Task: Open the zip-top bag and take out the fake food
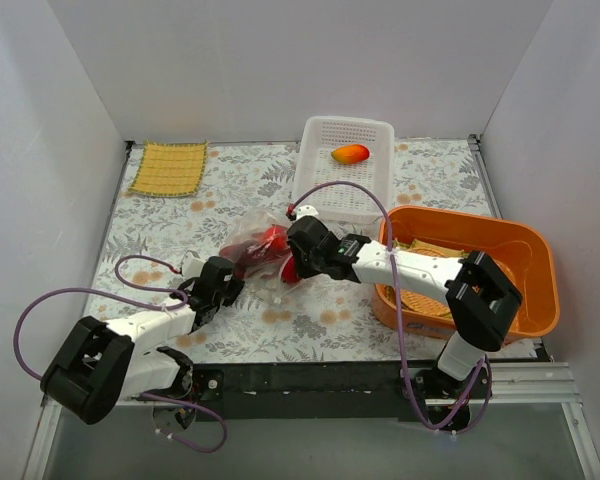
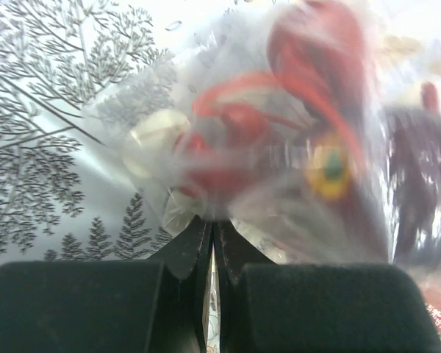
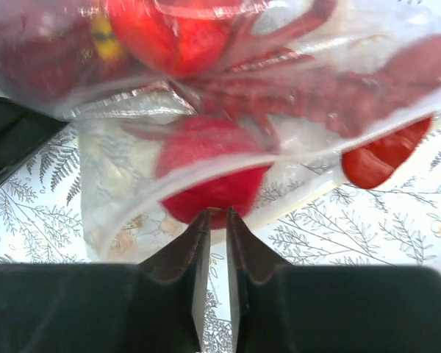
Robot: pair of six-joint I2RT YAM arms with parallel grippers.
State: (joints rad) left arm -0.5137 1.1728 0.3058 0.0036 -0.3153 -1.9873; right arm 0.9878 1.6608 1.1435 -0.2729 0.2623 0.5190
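Note:
The clear zip-top bag (image 1: 258,248) lies mid-table, lifted between both grippers. Inside it I see a red lobster (image 3: 331,88), a red round fruit (image 3: 209,169) and a dark red apple-like piece (image 3: 37,51). My left gripper (image 1: 223,283) is shut on the bag's near-left edge (image 2: 169,220). My right gripper (image 1: 298,243) is nearly closed on the bag's zip lip (image 3: 294,158), its tips right at the red round fruit. An orange-yellow mango (image 1: 350,154) lies in the white basket (image 1: 320,190).
An orange bin (image 1: 535,250) stands at the right, under my right arm, with a woven mat inside. A yellow cloth (image 1: 168,168) lies at the back left. White walls close off the left, back and right sides.

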